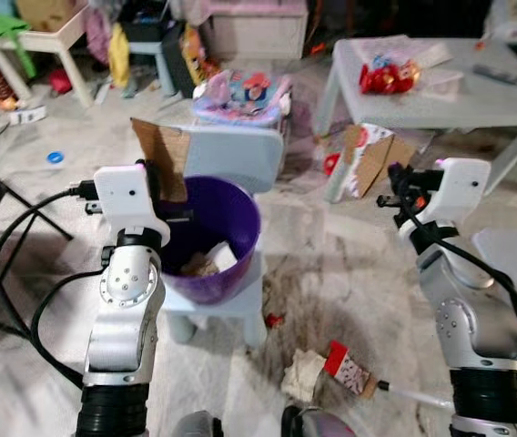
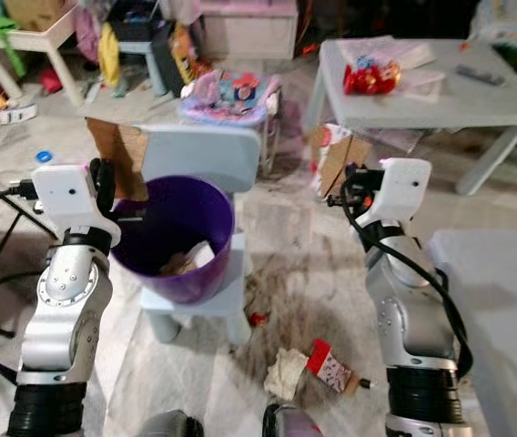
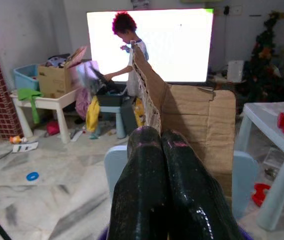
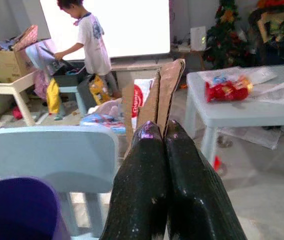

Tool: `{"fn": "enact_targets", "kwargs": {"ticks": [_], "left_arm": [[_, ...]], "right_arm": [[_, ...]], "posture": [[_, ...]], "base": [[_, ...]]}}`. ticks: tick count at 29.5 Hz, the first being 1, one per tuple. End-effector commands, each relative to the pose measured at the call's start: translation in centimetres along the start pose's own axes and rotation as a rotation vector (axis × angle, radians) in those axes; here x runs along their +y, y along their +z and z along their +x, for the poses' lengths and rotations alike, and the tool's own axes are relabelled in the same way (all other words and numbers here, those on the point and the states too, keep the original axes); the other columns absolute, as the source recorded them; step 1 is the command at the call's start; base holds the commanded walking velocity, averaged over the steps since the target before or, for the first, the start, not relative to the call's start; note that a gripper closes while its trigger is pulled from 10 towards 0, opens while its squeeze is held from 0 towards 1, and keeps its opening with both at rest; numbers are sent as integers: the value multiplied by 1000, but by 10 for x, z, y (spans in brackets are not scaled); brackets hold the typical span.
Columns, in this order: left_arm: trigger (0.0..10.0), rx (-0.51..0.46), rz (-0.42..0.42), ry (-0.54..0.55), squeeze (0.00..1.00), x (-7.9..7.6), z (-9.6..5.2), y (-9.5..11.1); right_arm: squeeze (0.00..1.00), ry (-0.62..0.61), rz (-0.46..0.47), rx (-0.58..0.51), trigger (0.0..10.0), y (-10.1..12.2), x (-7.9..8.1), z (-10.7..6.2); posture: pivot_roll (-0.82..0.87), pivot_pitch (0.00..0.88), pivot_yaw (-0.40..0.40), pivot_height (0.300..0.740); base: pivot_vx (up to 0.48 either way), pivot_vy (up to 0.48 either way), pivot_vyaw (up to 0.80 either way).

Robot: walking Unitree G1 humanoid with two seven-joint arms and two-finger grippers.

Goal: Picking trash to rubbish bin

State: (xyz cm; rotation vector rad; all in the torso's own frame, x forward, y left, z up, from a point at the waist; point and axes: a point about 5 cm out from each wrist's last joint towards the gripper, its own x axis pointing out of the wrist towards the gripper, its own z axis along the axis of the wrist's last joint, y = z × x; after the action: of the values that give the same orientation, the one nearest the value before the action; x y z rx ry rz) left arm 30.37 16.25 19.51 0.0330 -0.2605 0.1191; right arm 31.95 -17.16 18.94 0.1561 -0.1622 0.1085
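1. Purple rubbish bin [image 1: 211, 238] on the seat of a small pale-blue chair [image 1: 240, 159], left of centre, with paper scraps inside.
2. Left gripper [image 3: 163, 140] raised at the bin's left rim, black fingers pressed together, clenched on the edge of a brown cardboard sheet [image 1: 161, 155], holding it upright.
3. Right gripper [image 4: 161, 131] raised to the right of the chair, well apart from the bin, fingers likewise squeezed together and holding an opened cardboard box.
4. Trash on the marble floor [image 1: 349, 264] near the robot, right of the chair legs — a crumpled paper wad [image 1: 302, 375] touching a red-and-white carton [image 1: 349, 370], with a white stick [image 1: 418, 397] lying just right of the carton.
5. Small red scrap [image 1: 275, 320] on the floor just beside the chair's near right leg.
6. Farther right, a pale table [image 1: 440, 100]; red wrapped item [image 1: 389, 76] on the tabletop.
7. Far behind the chair — a heap of colourful packages [image 1: 240, 96], a white side table [image 1: 45, 41] at far left, a blue cap [image 1: 55, 157] on the floor.
8. In the wrist views, a person [image 4: 89, 42] standing before a bright screen [image 3: 152, 45], bent over cluttered boxes.
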Motion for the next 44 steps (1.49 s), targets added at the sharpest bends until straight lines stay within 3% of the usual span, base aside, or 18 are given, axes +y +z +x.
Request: {"fn": "enact_targets", "kwargs": {"ticks": [1, 12, 22, 25, 31, 40, 43, 44], "left_arm": [[0, 2, 6, 11, 0, 3, -1, 0], [0, 20, 17, 24, 0, 7, -3, -5], [0, 116, -19, 121, 0, 19, -11, -24], [0, 231, 6, 183, 0, 31, -21, -44], [0, 447, -57, 213, 0, 33, -33, -76], [0, 680, -127, 194, 0, 33, -49, -113], [0, 715, -153, 187, 0, 35, -49, -119], [627, 728, -160, 161, 384, 35, -48, -122]], "right_arm": [[0, 21, -9, -14, 0, 3, 4, 0], [0, 22, -8, -13, 0, 4, 4, 0], [0, 24, -10, -10, 0, 3, 4, -1], [0, 25, -12, -5, 0, 2, 4, -2], [0, 33, -11, -1, 0, 2, 6, -1], [0, 30, -19, 0, 0, 3, 3, -2], [0, 30, -20, 2, 0, 3, 3, -3], [0, 30, -21, 2, 0, 3, 3, -3]], "posture": [[48, 217, -40, 740], [49, 220, -43, 740], [50, 225, -46, 740], [53, 226, -46, 740], [52, 230, -51, 740], [41, 233, -51, 740], [39, 233, -52, 740], [37, 233, -52, 740]], "base": [[375, 0, 0], [378, 0, 0], [149, 0, 0], [0, 0, 0], [0, 0, 0], [0, 0, 0], [0, 0, 0], [0, 0, 0]]}}
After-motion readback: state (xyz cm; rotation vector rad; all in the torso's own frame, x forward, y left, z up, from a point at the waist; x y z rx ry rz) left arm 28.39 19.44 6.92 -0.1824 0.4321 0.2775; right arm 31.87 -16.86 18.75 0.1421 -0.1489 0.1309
